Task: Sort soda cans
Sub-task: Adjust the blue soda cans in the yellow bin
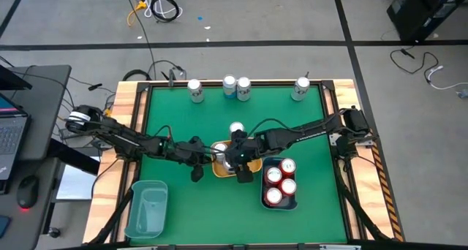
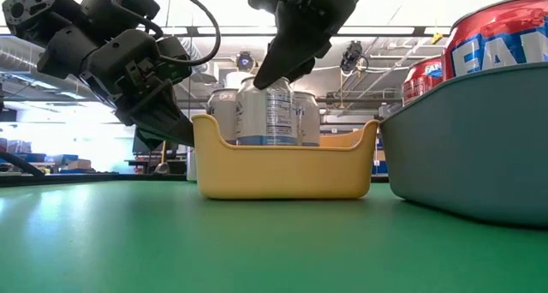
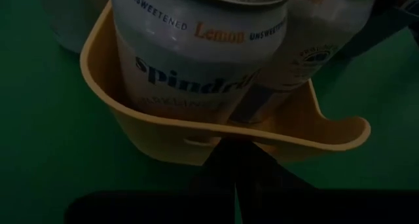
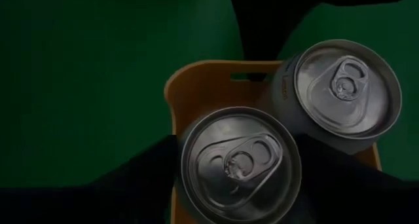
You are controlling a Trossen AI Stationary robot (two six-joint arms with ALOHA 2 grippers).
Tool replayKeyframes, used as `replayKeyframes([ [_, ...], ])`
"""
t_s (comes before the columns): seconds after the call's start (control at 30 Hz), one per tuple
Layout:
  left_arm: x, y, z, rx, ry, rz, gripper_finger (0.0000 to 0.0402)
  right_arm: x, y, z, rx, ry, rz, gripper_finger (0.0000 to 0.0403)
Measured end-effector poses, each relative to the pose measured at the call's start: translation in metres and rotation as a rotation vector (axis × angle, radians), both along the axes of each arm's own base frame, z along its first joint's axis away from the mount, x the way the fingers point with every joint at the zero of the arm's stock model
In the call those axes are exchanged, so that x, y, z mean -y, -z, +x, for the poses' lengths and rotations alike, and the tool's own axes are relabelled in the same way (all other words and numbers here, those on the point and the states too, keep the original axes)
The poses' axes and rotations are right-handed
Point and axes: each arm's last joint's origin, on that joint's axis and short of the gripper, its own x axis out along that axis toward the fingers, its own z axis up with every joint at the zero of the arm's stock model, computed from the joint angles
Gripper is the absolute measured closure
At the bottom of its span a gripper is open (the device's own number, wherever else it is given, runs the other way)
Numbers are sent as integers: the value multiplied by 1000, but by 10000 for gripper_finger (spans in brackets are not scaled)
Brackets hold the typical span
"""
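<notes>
Here the right tool (image 1: 235, 161) hangs over the yellow bin (image 2: 282, 169) at mid-frame in the high view, its fingers spread either side of a silver can (image 4: 240, 164) standing in the bin; whether they press the can cannot be made out. A second can (image 4: 346, 88) stands touching it. The left tool (image 1: 207, 156) is clenched and empty, against the bin's left wall; its own fingers are only a dark mass low in its wrist view. In the high view both arms cover most of the bin. The blue bin (image 1: 280, 200) to its right holds four red cans (image 1: 281, 183); in the low view it is cut off at the right edge. Four silver cans (image 1: 243, 89) line the top edge of the green counter (image 1: 314, 144), a fifth (image 1: 236, 129) stands just above the yellow bin, and a teal bin (image 1: 147, 210) sits lower left. Beyond lie grey floor, cables and a desk at left.
</notes>
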Motion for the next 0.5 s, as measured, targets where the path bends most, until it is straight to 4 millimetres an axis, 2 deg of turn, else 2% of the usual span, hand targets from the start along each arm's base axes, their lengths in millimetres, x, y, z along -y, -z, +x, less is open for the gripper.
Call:
replayKeyframes([
  [0.1,0,0,0,1,0,0,401,0,0,0,-1,-5,1,163],
  [0.5,0,0,0,5,5,12,401,5,-5,0,43,12,16,161],
])
